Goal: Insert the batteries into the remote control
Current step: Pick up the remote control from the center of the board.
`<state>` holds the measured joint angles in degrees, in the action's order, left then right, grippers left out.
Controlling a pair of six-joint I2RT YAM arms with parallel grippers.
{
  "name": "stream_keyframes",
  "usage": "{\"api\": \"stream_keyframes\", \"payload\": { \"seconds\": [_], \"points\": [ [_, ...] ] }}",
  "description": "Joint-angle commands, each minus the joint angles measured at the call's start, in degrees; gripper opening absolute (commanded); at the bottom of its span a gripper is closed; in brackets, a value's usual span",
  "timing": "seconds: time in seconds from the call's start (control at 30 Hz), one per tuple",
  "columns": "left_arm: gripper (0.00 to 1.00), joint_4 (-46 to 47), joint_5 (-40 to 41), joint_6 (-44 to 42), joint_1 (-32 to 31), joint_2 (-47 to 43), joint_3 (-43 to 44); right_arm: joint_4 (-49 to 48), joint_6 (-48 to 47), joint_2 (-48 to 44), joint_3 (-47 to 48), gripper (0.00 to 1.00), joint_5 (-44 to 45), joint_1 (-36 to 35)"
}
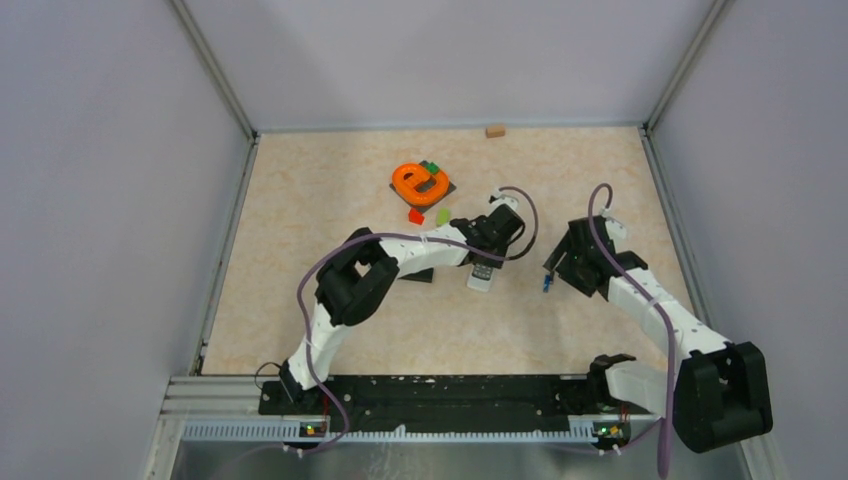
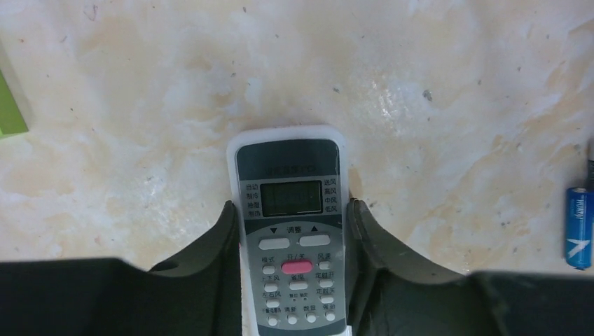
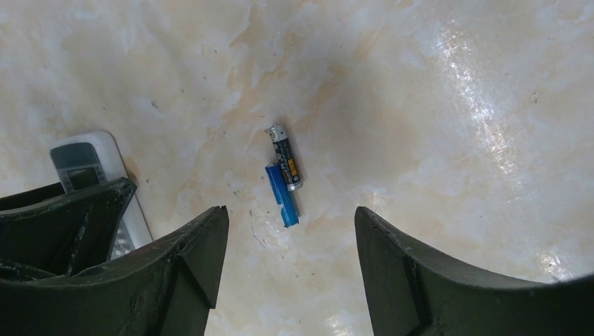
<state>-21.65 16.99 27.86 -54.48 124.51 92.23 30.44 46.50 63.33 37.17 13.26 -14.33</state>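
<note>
Grey-faced remote control (image 2: 288,161) in a white sleeve is lying flat on the beige marbled table (image 1: 300,200), roughly mid-table, w/ buttons & display facing up. The left gripper (image 2: 292,204) is straddling its button half. Its black fingers (image 2: 228,238) are pressing against both long sides, so it's pinching the remote, & the display end is sticking out past the tips. In the top view the remote is showing as a pale bar under that gripper.

Just right of the remote, near it but not touching, the batteries (image 1: 547,283) are lying flat on the table. The right wrist view is showing two: a blue battery (image 3: 281,194) & a dark battery (image 3: 286,157) w/ a gold band. They're lying side by side & touching along part of their length, the dark one shifted further from the camera.

The right gripper (image 3: 289,208) is hanging above them w/ jaws spread wide, gripping nothing. The pair is sitting btwn its two fingers in that view, apart from both. The blue one is also showing at the right edge of the left wrist view.

Further back, an orange ring (image 1: 420,181) is sitting on a dark plate (image 1: 448,188), w/ a red block (image 1: 416,214) & a green block (image 1: 441,215) just beside it. A tan block (image 1: 495,130) is lying at the far edge.
</note>
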Motion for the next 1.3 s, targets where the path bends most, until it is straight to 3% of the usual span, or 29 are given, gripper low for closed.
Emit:
{"api": "stream_keyframes", "payload": {
  "seconds": [0.0, 0.13, 0.33, 0.5, 0.6, 0.87, 0.97, 1.27],
  "points": [
    [0.19, -2.31, -6.78, -0.63, 1.18, 1.01, 1.14, -2.90, -2.40, -2.30, -0.15, 0.68, -3.47, 0.90],
    [0.00, 2.58, -20.29, -0.64, 6.97, -3.76, -1.48, -6.75, -6.07, -4.13, 0.27, 0.73, -10.26, 0.89],
    [0.00, 14.77, -43.84, 0.92, 17.43, -15.28, -9.59, -16.00, -11.06, -7.30, 0.16, 0.82, -26.47, 0.89],
    [0.00, 25.96, -55.89, 9.13, 22.28, -23.14, -14.07, -34.80, -4.73, -9.94, -3.65, 0.92, -45.25, 0.69],
    [0.00, 34.28, -59.24, 15.90, 23.16, -26.58, -16.51, -46.54, 1.75, -10.42, -5.01, 0.96, -48.83, -0.76],
    [0.00, 55.65, -62.56, 34.54, 23.25, -30.55, -21.44, -61.39, 9.26, -7.87, -2.02, 0.98, -46.71, -7.73],
    [0.00, 59.39, -63.58, 38.07, 23.21, -30.47, -22.06, -67.94, 13.46, -5.56, -1.22, 0.98, -48.86, -9.21],
    [0.00, 64.35, -61.54, 42.67, 23.15, -33.21, -24.87, -68.90, 15.42, -2.01, 0.71, 0.94, -47.11, -11.51]
  ]
}}
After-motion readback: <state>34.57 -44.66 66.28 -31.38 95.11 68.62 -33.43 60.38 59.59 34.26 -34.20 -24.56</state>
